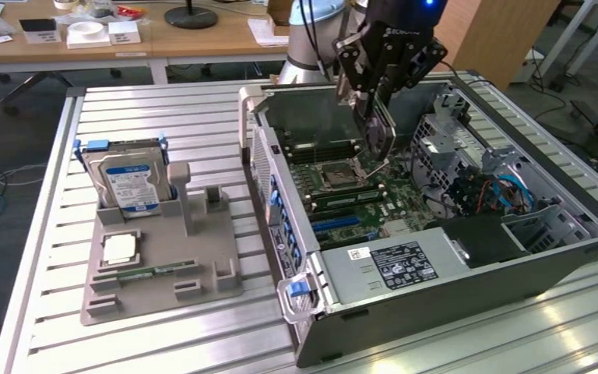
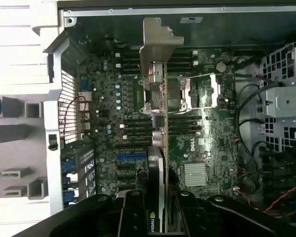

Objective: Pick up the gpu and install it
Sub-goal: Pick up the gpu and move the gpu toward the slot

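Gpu picked up, not yet seated.
The fingers (image 2: 133, 210) are partly closed and clamped on the gpu (image 1: 379, 136). It hangs edge-down inside the open computer case (image 1: 579, 234), over the middle of the motherboard (image 1: 372, 206), with its silver bracket (image 2: 158, 44) at the end away from the fingers. The pick-up looks done. The card appears to sit above the board and off the expansion slots (image 2: 130, 158), so the install remains.

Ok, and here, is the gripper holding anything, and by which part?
Yes: the gripper holds the gpu over the open computer case, clamped across its flat faces at the end away from its silver bracket.
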Robot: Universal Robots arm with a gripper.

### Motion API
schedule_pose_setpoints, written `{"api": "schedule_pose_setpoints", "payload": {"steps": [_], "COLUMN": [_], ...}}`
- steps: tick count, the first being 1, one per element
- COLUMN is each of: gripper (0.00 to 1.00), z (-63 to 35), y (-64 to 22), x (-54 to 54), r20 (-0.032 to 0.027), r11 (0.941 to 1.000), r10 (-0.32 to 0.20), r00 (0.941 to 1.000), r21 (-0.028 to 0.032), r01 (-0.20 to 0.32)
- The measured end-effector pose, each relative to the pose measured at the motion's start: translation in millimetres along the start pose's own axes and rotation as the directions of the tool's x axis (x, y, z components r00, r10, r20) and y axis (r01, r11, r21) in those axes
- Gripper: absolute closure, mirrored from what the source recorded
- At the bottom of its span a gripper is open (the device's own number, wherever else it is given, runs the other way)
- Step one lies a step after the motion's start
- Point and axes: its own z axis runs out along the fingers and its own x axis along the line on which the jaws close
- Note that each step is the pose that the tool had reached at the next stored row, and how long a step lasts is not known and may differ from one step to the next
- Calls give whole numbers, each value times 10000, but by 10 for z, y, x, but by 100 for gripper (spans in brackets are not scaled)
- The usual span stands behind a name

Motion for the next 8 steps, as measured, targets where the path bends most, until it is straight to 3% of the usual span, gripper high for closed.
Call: {"api": "schedule_pose_setpoints", "payload": {"steps": [8], "gripper": [73], "z": [7], "y": [22], "x": [-214], "r20": [-1], "r11": [10000], "r10": [-1], "r00": [10000], "r21": [-16], "r01": [1]}}
